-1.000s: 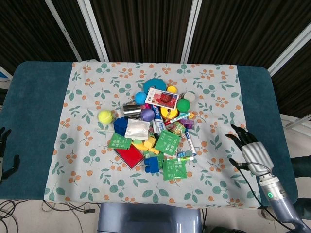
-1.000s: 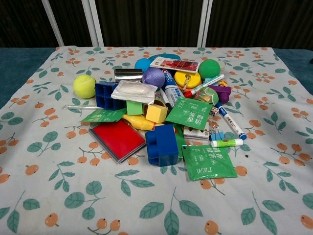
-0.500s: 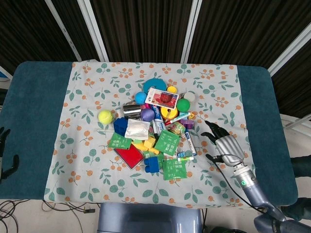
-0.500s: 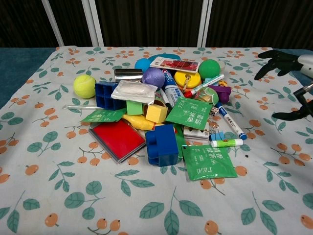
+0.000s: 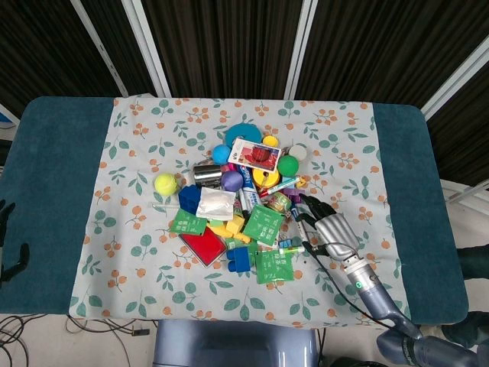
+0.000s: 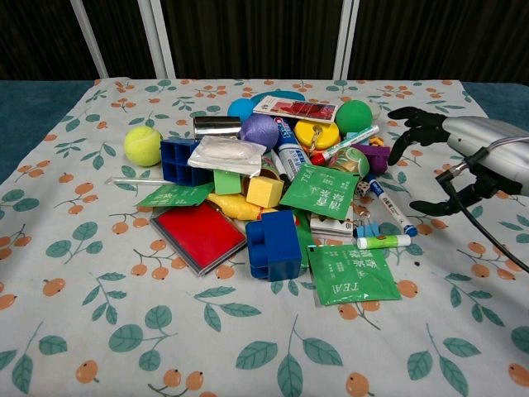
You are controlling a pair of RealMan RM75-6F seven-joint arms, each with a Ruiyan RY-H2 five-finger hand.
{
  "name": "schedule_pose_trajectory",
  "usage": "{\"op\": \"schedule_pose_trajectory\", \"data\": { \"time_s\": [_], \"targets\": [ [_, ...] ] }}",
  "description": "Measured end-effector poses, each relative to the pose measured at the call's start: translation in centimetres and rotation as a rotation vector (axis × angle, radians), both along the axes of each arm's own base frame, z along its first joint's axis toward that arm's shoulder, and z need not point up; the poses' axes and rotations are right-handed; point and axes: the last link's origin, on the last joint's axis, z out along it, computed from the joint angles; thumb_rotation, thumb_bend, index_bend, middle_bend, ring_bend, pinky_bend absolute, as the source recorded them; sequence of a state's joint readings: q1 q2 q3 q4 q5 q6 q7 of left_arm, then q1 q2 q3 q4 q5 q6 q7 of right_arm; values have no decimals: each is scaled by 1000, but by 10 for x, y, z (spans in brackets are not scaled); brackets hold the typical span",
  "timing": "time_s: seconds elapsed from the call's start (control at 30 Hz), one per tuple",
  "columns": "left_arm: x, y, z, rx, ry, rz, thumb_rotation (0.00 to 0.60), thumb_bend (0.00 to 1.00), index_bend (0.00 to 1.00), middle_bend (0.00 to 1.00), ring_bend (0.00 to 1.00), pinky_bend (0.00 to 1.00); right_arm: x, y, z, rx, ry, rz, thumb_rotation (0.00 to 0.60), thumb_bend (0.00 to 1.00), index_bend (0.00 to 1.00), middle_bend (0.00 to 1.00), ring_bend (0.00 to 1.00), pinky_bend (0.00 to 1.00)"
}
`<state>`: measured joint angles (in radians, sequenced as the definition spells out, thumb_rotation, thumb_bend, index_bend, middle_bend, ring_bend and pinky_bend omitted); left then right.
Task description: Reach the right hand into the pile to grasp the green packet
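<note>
The right hand (image 5: 327,229) was just at the right edge of the pile, with its fingers (image 6: 407,132) spread wide and nothing in them. From the chest view, the hand (image 6: 463,153) floated above the flowery cloth (image 6: 99,248), and the dark fingertips pointed toward the toys.

The green packet (image 6: 350,274) lay flat at the front of the pile, near the robot — just beside a blue block (image 6: 272,245) and right under a small green marker (image 6: 383,241). From the head view, that packet (image 5: 274,266) sat just left of the hand and a bit closer to the robot, not touching it.

Another green packet (image 6: 321,190) rested higher up in the pile, and a third one (image 6: 175,195) poked out on the left side. A yellow tennis ball (image 6: 143,145) sat by itself on the left.

The left hand (image 5: 9,237) was far off at the table's (image 5: 46,153) left edge — its fingers were spread open.
</note>
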<state>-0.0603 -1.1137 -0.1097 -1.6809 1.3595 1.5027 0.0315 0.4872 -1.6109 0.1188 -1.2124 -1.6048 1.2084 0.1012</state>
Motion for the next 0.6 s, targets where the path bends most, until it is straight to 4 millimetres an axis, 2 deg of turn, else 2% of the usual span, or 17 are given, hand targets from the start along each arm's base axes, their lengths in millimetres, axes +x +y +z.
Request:
{"op": "schedule_pose_trajectory", "data": {
  "time_s": [0.6],
  "targets": [
    [-1, 0, -1, 1, -11, 19, 600, 480, 27, 0, 0, 0, 10, -8, -31, 29, -13, 37, 600, 309, 399, 22, 89, 208]
  ]
}}
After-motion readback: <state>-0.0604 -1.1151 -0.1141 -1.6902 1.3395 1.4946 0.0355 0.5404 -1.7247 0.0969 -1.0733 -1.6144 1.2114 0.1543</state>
